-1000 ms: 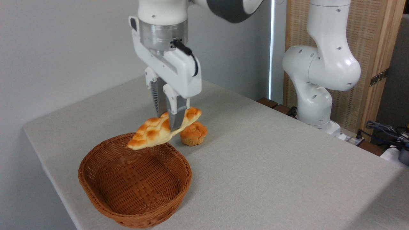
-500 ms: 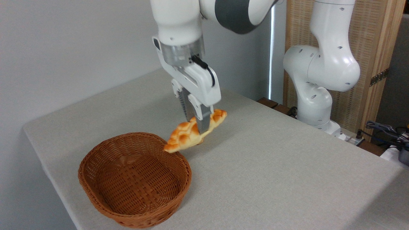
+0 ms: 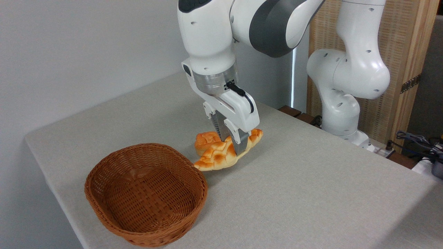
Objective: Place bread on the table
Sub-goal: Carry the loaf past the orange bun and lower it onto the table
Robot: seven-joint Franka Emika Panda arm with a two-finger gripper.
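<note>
The long braided bread (image 3: 218, 157), pale with golden-orange bumps, hangs tilted between the fingers of my gripper (image 3: 237, 148), which is shut on its right half. The loaf's lower left tip sits at the basket's right rim; whether it touches the cloth I cannot tell. The gripper points down and stands over the table, outside the basket.
A brown woven basket (image 3: 145, 193) stands empty at the front left near the table's edge. A small round orange bun (image 3: 205, 141) lies on the cloth just behind the loaf. The arm's white base (image 3: 342, 114) rises at the back right, with cables (image 3: 415, 140) beyond.
The gripper carried the bread right and down, from above the basket's rim to low over the table beside the bun.
</note>
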